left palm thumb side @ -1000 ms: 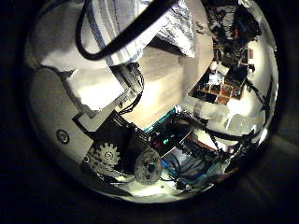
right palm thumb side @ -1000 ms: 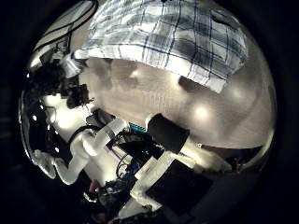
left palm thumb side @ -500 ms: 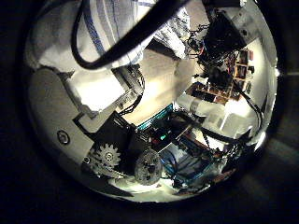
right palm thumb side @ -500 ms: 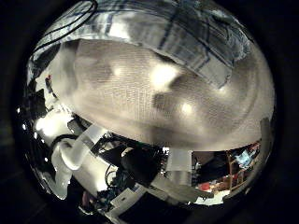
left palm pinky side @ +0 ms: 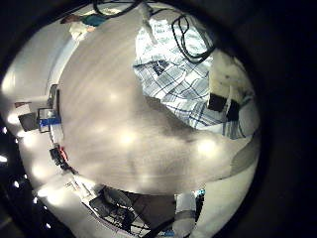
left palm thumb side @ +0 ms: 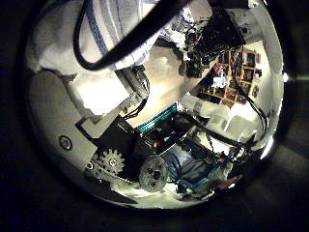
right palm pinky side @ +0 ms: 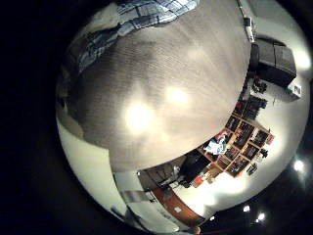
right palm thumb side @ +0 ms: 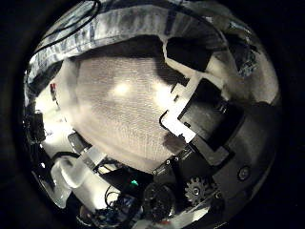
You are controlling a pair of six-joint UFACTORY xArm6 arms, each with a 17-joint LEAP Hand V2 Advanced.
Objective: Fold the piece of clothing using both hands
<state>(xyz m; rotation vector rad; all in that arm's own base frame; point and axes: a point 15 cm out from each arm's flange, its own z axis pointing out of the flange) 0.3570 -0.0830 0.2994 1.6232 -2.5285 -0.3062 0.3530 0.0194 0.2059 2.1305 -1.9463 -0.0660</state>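
Observation:
A checked shirt (left palm pinky side: pixel 178 74) lies partly spread on the woven table mat (left palm pinky side: pixel 109 129). My left hand (left palm pinky side: pixel 224 96) has a finger lying over the shirt's near edge, and striped cloth (left palm thumb side: pixel 106 24) sits close against that palm, so the fingers appear curled on it. In the right thumb side view the shirt's hem (right palm thumb side: pixel 114 24) runs along the far side of the mat (right palm thumb side: pixel 114 105). My right hand (right palm thumb side: pixel 205 110) has its fingers curled inward, with a fingertip (right palm thumb side: pixel 183 48) reaching the hem. The right little finger side view shows the shirt (right palm pinky side: pixel 127 27) at the mat's edge.
A box-like device (right palm pinky side: pixel 274 61) stands beyond the table mat (right palm pinky side: pixel 166 98). Shelves with small items (left palm thumb side: pixel 237 77) stand in the room behind. A hand with dark parts (left palm thumb side: pixel 217 29) shows next to the cloth in the left thumb side view.
The right hand's fingers have swung into its thumb side view and curled toward the shirt's hem. The cloth by the left palm has stayed about where it was.

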